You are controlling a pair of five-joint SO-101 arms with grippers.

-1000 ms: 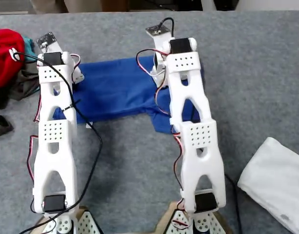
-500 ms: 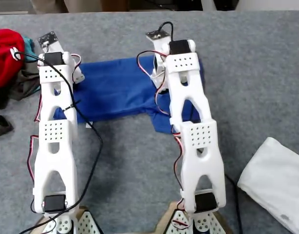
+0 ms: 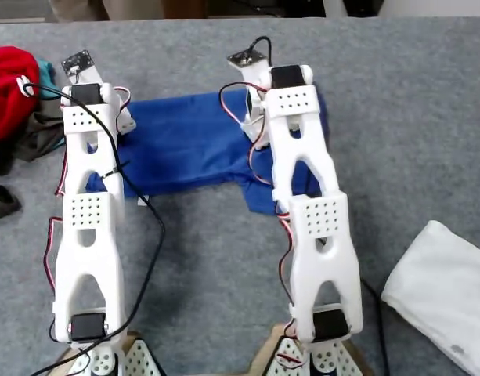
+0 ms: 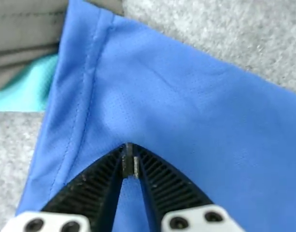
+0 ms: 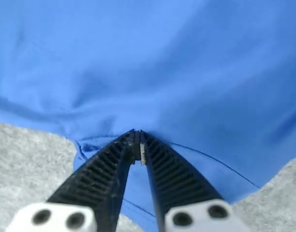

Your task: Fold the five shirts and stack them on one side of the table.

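Note:
A blue shirt [image 3: 185, 145] lies spread on the grey table, partly under both arms. In the left wrist view, my left gripper [image 4: 129, 163] is shut on a pinch of the blue shirt [image 4: 196, 106] close to a stitched hem. My right gripper [image 5: 137, 145] is shut over the blue shirt [image 5: 152, 67] by a seam, in from its edge. From above, the left arm [image 3: 87, 117] stands over the shirt's left end and the right arm [image 3: 290, 102] over its right part; the arms hide both sets of fingertips.
A pile with a red garment [image 3: 9, 78], a teal one and grey ones [image 3: 36, 133] lies at the table's left edge. A white folded shirt [image 3: 443, 294] sits at the front right. Bare grey table [image 3: 404, 117] stretches to the right and back.
The right arm's wrist has dipped slightly with its gripper shut over the blue fabric. The left arm has kept still.

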